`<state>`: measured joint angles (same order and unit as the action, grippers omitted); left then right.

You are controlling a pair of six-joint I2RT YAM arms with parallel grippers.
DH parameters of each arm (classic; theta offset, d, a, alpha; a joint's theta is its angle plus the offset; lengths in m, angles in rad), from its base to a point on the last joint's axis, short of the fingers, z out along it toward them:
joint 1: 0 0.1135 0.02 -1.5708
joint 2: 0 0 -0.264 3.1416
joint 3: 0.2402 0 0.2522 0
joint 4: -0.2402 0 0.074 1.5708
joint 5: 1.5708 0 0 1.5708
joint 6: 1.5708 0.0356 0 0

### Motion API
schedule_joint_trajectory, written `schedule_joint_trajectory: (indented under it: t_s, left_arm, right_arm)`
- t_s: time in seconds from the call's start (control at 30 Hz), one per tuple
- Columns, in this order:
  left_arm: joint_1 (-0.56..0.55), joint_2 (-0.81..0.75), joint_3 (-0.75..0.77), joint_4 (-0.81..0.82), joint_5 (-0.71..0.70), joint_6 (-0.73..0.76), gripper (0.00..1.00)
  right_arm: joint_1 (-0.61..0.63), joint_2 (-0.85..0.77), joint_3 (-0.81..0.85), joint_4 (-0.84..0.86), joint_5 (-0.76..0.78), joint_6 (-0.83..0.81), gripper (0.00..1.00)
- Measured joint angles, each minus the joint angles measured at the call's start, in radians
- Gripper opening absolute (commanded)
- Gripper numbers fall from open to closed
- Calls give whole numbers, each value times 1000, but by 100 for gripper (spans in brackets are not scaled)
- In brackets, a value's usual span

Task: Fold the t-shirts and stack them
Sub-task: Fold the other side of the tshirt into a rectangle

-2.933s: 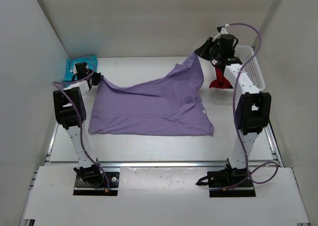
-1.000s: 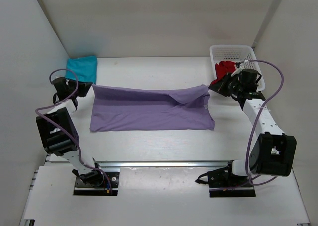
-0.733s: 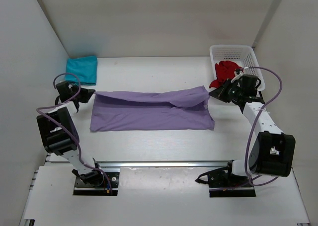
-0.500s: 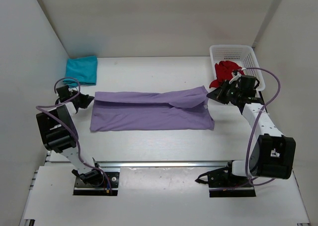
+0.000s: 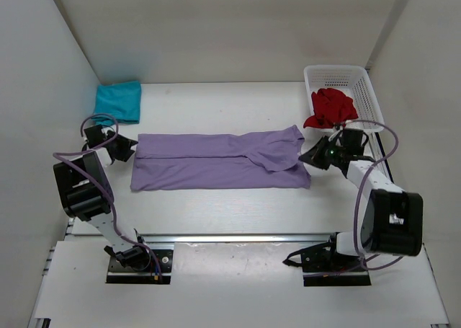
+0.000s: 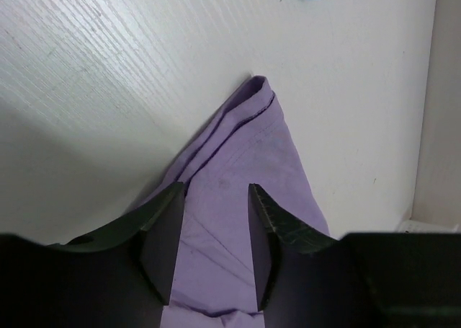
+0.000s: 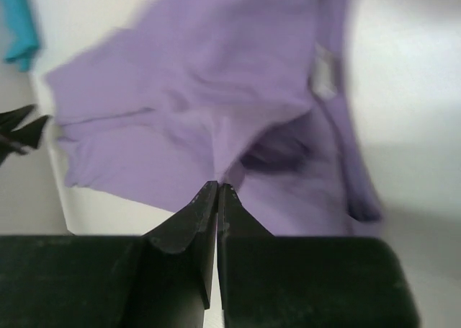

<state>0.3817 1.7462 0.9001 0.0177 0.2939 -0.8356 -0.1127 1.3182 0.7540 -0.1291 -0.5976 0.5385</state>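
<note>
The lavender t-shirt [image 5: 216,161] lies on the table as a long band, folded in half. My left gripper [image 5: 124,149] is at its left end, open, with its jaws either side of the cloth [image 6: 238,148] and not pinching it. At the right end my right gripper [image 5: 314,156] is low and shut, and a fold of lavender cloth [image 7: 238,162] runs up into its fingertips [image 7: 217,187]. The teal t-shirt [image 5: 119,99] sits folded at the back left. The red t-shirt [image 5: 330,106] lies crumpled in the basket.
The white mesh basket [image 5: 360,79] stands at the back right against the wall. White walls close in the table on the left, back and right. Both arm bases sit at the near edge.
Both arms brought the shirt's lifted edge forward and down, so the shirt now lies flat and doubled. The left jaws opened and let go of the cloth. The right gripper sank lower and nearer.
</note>
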Motion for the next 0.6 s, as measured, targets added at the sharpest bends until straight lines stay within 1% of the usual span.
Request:
schedule_joint_trajectory:
  t_s: [0.1,0.13,0.17,0.23,0.27,0.3,0.33,0.37,0.4,0.47,0.53,0.6]
  left_arm:
    - [-7,-11,0,-4,-9,-2,49]
    - [-12,-21,0,-8,-13,-3,49]
    - [-22,-34,0,-13,-21,-1,48]
    - [-51,-69,1,-19,-32,1,45]
    - [-72,-90,1,-19,-36,1,44]
    - [-96,-114,2,-18,-42,2,43]
    - [-124,-140,3,-17,-47,5,43]
    - [-158,-169,3,-16,-57,8,43]
    - [-201,-201,3,-11,-68,13,43]
    - [-316,-274,1,3,-98,24,43]
    - [-458,-346,-21,47,-121,34,42]
    - [-628,-431,-82,96,-141,48,42]
  right_arm:
    - [-1,84,-76,-10,56,13,1]
    - [-1,96,-89,-18,73,16,2]
    - [-1,101,-97,-25,99,19,6]
    - [0,91,-98,-27,156,20,24]
    - [5,76,-98,-27,189,19,29]
    - [19,47,-98,-29,234,13,40]
    - [32,16,-96,-33,275,8,42]
    - [60,-18,-91,-41,325,-5,41]
    - [103,-52,-78,-51,370,-21,35]
    - [216,-91,-29,-72,452,-61,16]
    - [342,-93,34,-75,504,-103,2]
    - [457,-62,89,-73,530,-153,0]
